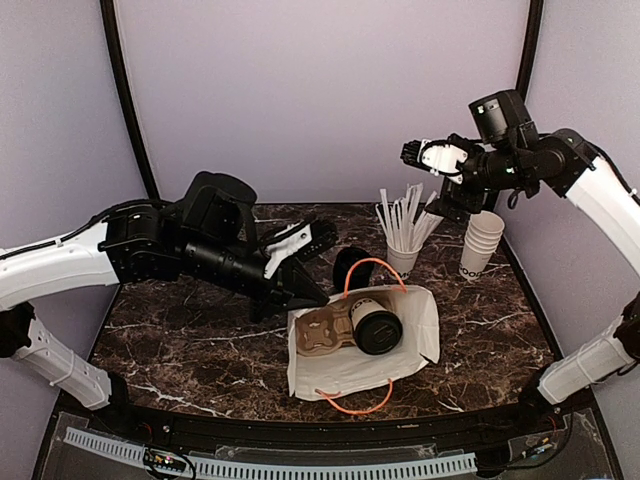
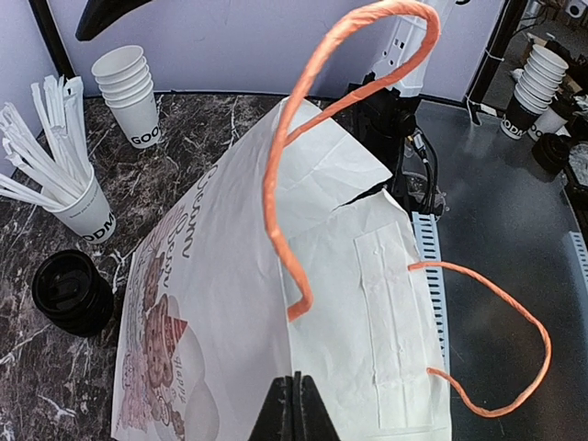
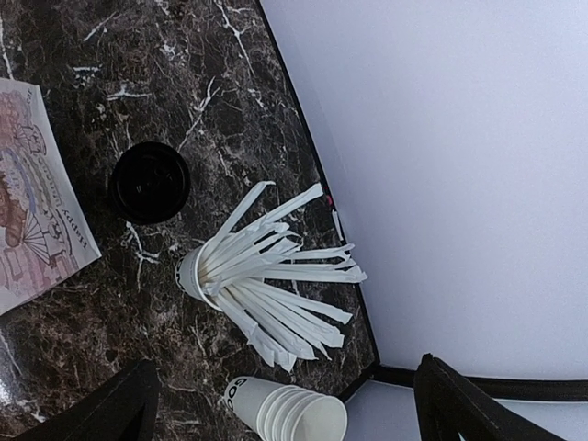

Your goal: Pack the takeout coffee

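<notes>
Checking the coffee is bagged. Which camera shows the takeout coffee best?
Top external: the takeout coffee sits inside the open paper bag. Left wrist sees only the bag's outside; right wrist only its corner.

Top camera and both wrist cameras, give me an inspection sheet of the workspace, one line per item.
Surface: dark marble table, no spill seen.
Job's things: takeout coffee inside the open paper bag, with a cardboard carrier.
Clutter: cup of sticks, stack of cups, black lids, all beyond the bag.
Grippers: left gripper shut on the bag's edge; right gripper open, raised, holding nothing.
Cables: wires at an arm base; nothing seen on the table.
Surroundings: lilac walls, black frame posts.
</notes>
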`<state>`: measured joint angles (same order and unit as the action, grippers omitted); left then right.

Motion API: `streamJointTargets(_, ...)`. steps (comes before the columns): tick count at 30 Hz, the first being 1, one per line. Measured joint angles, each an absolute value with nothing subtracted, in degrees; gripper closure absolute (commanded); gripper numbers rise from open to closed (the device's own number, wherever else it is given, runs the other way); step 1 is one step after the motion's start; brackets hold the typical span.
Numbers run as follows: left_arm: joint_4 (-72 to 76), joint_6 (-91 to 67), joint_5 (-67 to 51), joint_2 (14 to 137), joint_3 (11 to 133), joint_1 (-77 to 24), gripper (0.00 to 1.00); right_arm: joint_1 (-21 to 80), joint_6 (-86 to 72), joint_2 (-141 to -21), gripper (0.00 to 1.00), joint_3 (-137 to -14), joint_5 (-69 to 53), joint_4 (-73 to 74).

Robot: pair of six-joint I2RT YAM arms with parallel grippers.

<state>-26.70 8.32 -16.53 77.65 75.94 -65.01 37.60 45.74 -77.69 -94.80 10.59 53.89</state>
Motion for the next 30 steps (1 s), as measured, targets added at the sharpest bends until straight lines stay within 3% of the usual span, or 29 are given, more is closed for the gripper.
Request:
streamJointTargets(12,-21.2,3.8,-22.7,77.7,73.5,-53.1,0.99,36.9,44.5,-78.9,0.08,-97.8,6.0,55.7)
streamJointTargets(17,-17.9,2.6,-24.1,79.7,73.7,-49.1,0.82,32.8,43.3,-82.9,0.12,-98.7,2.1,57.4)
streamJointTargets(23,-13.6,2.1,-25.1,83.8,74.7,-44.8,0.73,27.2,41.0,-87.0,0.20,-99.4,-2.9,57.5)
streamJointTargets(30,-10.0,1.4,-26.2,85.1,76.8,-39.1,0.48,24.1,37.6,-90.0,0.26,-98.9,-7.3,57.2)
